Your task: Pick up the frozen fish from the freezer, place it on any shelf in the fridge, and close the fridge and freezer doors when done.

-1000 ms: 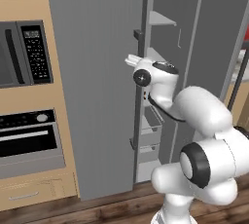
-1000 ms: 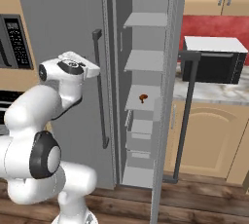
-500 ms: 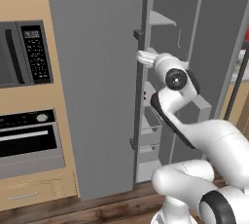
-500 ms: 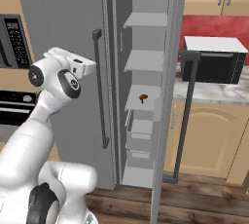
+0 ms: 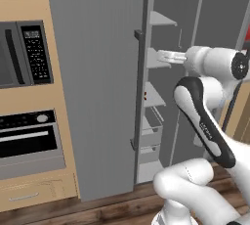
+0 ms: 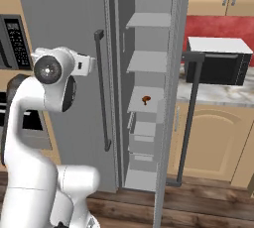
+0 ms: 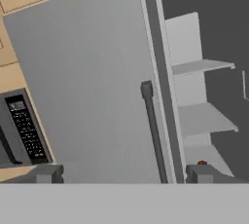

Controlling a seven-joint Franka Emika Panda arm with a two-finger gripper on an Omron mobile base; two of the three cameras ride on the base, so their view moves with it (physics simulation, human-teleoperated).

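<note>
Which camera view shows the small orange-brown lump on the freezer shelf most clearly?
The right base view: the orange-brown lump sits unobstructed on a short freezer shelf. In the left base view only a sliver peeks past the door edge; in the hand view it is a tiny speck near a fingertip.

The frozen fish cannot be made out in the freezer (image 6: 149,103); the microwave (image 5: 19,55) is cut off at the frame's edge.

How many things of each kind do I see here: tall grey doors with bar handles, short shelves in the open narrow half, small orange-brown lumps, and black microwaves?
Tall grey doors with bar handles: 2, closed door, open door
Short shelves above the drawers: 3
Small orange-brown lumps: 1, lump
Black microwaves: 1, built-in microwave
Total: 7
</note>
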